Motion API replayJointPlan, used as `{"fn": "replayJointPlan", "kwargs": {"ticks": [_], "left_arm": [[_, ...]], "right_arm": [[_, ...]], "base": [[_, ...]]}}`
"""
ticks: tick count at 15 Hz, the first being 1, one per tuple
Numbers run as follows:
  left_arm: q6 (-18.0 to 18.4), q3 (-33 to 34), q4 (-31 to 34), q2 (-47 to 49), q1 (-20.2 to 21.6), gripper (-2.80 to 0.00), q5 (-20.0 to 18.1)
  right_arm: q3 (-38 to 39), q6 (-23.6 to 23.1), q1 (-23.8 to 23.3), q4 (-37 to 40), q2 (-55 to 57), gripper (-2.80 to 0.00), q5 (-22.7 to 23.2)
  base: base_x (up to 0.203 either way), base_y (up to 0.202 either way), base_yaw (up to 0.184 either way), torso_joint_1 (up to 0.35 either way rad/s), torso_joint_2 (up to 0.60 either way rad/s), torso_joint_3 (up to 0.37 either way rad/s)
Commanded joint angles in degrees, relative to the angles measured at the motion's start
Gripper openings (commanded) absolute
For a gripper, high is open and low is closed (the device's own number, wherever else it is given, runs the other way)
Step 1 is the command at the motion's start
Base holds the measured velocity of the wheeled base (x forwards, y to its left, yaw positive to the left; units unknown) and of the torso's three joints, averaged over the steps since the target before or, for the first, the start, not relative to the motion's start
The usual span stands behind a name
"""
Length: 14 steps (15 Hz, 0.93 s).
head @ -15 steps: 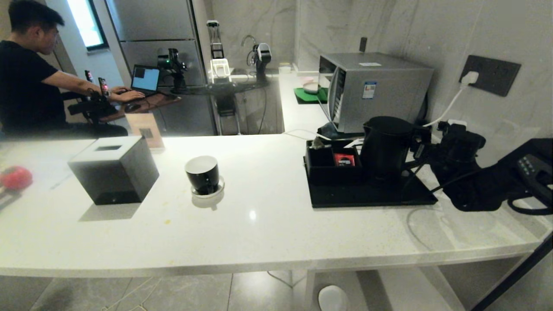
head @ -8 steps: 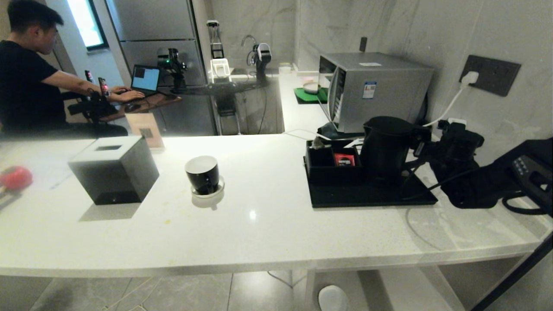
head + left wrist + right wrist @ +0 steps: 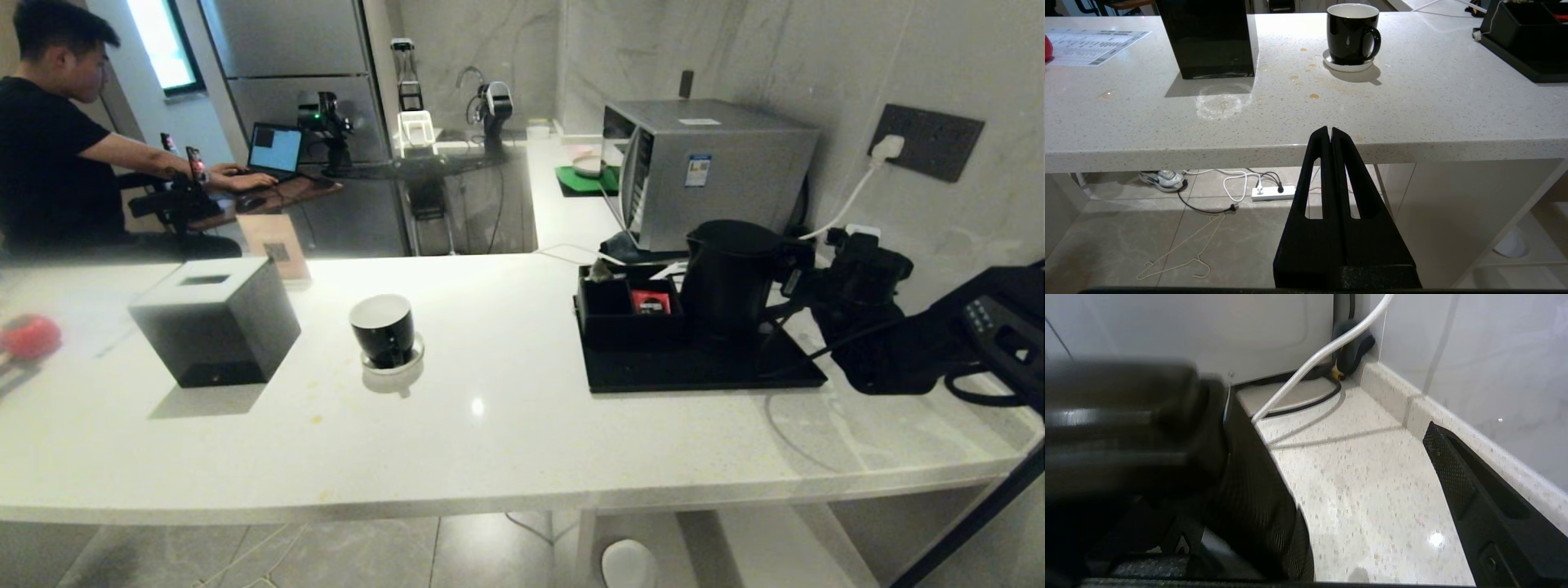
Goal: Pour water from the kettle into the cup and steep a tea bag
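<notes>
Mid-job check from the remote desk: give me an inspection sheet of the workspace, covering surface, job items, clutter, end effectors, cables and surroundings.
Surface: white speckled stone counter, small brownish stains near the cup.
Job's things: tall matte black kettle upright on the black tray; small black mug with white inside on its white saucer, appears empty; pale tea bag in the tray's organiser.
Clutter: black cube tissue box; red packet; red round object.
End effectors: right end effector open beside the kettle's handle, not gripping; left end effector shut, below the counter edge.
Cables: white cord to the wall socket; power strip on the floor.
Surroundings: silver microwave; person at a laptop.
</notes>
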Motion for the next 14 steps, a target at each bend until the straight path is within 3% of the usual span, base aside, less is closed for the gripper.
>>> {"fn": "replayJointPlan", "kwargs": {"ticks": [1,8,9,14], "left_arm": [[-0.04,0.0,-0.04,-0.02,0.0,-2.8,0.02],[-0.04,0.0,-0.04,-0.02,0.0,-2.8,0.02],[-0.04,0.0,-0.04,-0.02,0.0,-2.8,0.02],[-0.04,0.0,-0.04,-0.02,0.0,-2.8,0.02]], "right_arm": [[-1.62,0.02,-0.01,-0.03,0.63,0.0,-0.08],[-1.63,0.02,0.07,-0.33,1.16,0.0,-0.08],[-1.72,0.02,0.08,-0.43,1.27,-2.8,-0.08],[-2.51,0.11,0.25,-0.68,1.27,-2.8,-0.52]], "base": [[0.0,0.0,0.0,0.0,0.0,0.0],[0.0,0.0,0.0,0.0,0.0,0.0],[0.0,0.0,0.0,0.0,0.0,0.0],[0.0,0.0,0.0,0.0,0.0,0.0]]}}
